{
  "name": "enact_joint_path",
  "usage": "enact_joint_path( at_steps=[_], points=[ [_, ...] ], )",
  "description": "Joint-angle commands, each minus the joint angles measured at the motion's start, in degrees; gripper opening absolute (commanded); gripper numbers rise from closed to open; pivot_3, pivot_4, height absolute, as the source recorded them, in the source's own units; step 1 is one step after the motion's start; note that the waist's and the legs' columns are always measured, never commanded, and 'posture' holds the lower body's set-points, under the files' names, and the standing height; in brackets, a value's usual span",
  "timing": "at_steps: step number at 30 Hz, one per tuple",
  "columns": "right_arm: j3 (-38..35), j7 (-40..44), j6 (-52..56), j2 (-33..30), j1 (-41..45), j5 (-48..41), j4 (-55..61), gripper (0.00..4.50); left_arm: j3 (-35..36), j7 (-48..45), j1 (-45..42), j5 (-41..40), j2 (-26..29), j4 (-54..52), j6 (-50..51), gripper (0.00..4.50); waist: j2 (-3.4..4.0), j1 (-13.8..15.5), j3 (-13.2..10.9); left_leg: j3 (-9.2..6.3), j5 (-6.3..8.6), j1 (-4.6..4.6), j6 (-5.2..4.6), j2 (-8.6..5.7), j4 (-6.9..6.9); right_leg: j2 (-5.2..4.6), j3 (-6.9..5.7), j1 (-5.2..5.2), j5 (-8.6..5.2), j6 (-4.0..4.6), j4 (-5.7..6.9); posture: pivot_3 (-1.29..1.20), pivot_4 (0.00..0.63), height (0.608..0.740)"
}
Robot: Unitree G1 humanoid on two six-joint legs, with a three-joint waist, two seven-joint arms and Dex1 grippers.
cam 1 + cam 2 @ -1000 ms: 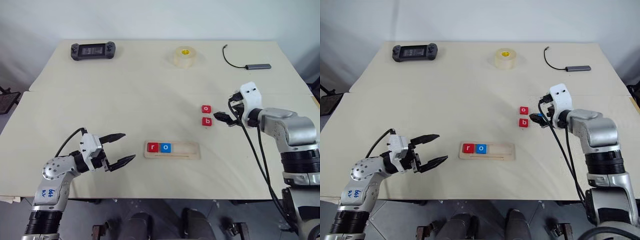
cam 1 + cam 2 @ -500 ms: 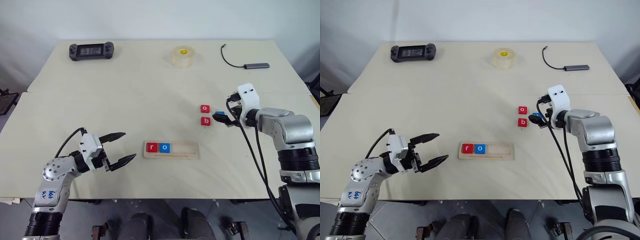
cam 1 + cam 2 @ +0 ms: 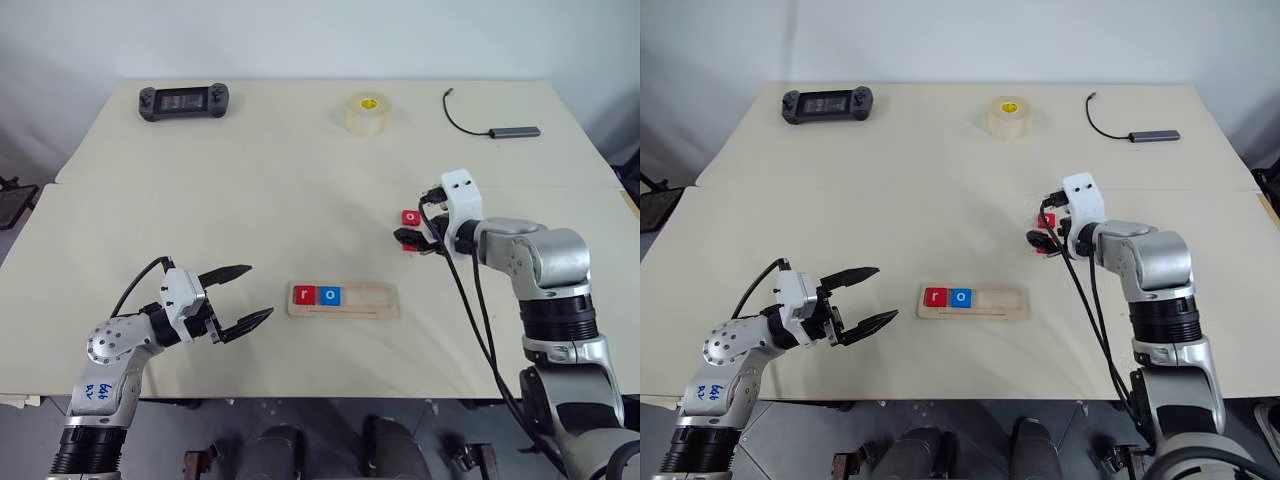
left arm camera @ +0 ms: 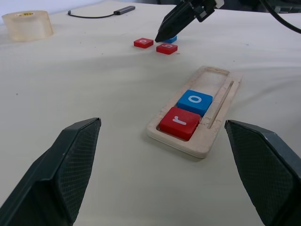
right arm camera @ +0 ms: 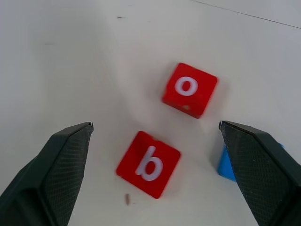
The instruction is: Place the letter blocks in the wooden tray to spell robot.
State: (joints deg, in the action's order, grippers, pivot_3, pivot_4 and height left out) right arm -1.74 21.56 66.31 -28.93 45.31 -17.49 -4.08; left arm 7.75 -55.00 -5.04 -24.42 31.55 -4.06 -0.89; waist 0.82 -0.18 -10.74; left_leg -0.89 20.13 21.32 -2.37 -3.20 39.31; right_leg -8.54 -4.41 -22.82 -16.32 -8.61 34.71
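right tool (image 5: 155, 179) open above red b block (image 5: 148, 164), tray (image 3: 343, 300) nearby

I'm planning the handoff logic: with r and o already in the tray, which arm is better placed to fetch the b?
Right, probably. The right gripper hangs open directly over the red b block, while the left gripper sits open just to the left of the wooden tray.

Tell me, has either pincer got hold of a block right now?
No. The right pincer is open above the red b block, not touching it; the left pincer is open and holds nothing.
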Motion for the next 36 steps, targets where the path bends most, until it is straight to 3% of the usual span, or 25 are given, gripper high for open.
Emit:
enact_joint_path(
  at_steps=[1, 18, 21, 28, 36],
  points=[
    [-2.18, -1.90, 3.32, 0.81, 1.04, -0.34, 3.56, 4.50, 0.41, 0.19, 0.33, 0.05, 0.14, -2.07, -1.25, 4.48, 0.00, -0.05, 0.00, 0.00, 0.00, 0.00, 0.00, 0.01, 0.00, 0.01, 0.00, 0.00, 0.00, 0.00, 0.00, 0.00, 0.150, 0.740],
    [-6.43, -13.15, 8.98, 11.09, -4.54, 1.97, 9.20, 4.50, -0.31, -0.06, 0.88, -0.33, 0.45, -3.93, -0.48, 4.48, 0.01, -0.13, 0.01, 0.04, -0.01, -0.01, 0.01, 0.00, -0.06, 0.02, 0.05, -0.09, 0.00, 0.00, 0.10, 0.00, 0.150, 0.740],
    [-6.54, -13.98, 8.98, 12.09, -5.12, 2.24, 9.53, 3.91, -0.44, -0.47, 0.11, -0.40, 0.58, -3.84, -0.27, 4.50, 0.00, -0.12, 0.01, 0.03, -0.01, -0.02, 0.01, -0.01, -0.06, 0.02, 0.05, -0.09, 0.00, 0.00, 0.13, 0.00, 0.150, 0.740],
    [-7.28, -15.53, 9.22, 13.12, -6.38, 3.33, 10.92, 1.55, -1.61, -1.86, -1.77, -0.38, 0.40, -2.94, -0.22, 4.50, 0.00, -0.20, 0.01, 0.04, -0.01, -0.05, 0.01, 0.00, -0.08, 0.03, 0.05, -0.10, 0.00, 0.00, 0.17, 0.00, 0.150, 0.740],
    [-10.31, -13.13, 14.66, 6.15, -7.75, 2.87, 14.88, 1.46, -3.75, -3.91, -4.65, -0.56, -0.25, -0.25, 0.44, 4.50, 0.00, 0.26, 0.01, 0.02, -0.01, -0.04, -0.02, -0.07, -0.09, -0.01, 0.06, -0.09, 0.00, 0.00, 0.17, 0.00, 0.150, 0.740]
  ],
)
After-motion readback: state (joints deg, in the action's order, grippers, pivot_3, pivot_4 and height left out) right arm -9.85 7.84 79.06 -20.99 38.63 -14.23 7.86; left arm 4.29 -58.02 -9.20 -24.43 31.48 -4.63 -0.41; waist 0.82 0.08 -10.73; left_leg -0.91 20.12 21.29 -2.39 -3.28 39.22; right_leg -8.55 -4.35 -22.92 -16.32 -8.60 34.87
